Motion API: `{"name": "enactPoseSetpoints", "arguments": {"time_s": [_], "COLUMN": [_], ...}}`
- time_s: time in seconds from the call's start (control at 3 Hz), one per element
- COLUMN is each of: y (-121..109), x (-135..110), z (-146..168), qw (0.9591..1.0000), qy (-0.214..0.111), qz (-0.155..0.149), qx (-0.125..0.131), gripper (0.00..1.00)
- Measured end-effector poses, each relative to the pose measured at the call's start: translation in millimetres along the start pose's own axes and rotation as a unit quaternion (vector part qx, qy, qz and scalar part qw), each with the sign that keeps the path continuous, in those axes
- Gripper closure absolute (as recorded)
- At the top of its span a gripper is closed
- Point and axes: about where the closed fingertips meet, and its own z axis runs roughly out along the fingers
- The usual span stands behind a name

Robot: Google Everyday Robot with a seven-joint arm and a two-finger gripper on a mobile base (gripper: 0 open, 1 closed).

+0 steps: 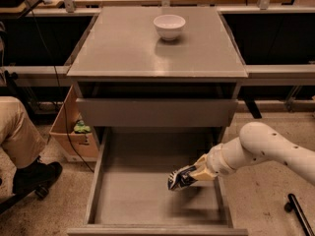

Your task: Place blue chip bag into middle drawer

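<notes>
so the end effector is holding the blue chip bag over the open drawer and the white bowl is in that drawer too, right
Not quite: the round white bowl sits on the grey cabinet top instead, as the camera view shows. The rest holds: the end effector grips the small dark blue shiny foil chip bag over the open wide grey metal drawer.

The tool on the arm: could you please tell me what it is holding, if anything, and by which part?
The tool holds the blue chip bag by its right end, low over the right side of the open middle drawer.
</notes>
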Motion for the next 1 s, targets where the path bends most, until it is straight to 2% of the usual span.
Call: {"name": "enactPoseSetpoints", "arguments": {"time_s": [0.67, 1.0], "y": [2, 16], "x": [39, 61], "z": [77, 103], "qw": [0.9980, 0.9965], "qy": [-0.037, -0.041], "qz": [0.034, 0.054], "qx": [-0.039, -0.049], "gripper": [1.00, 0.78]}}
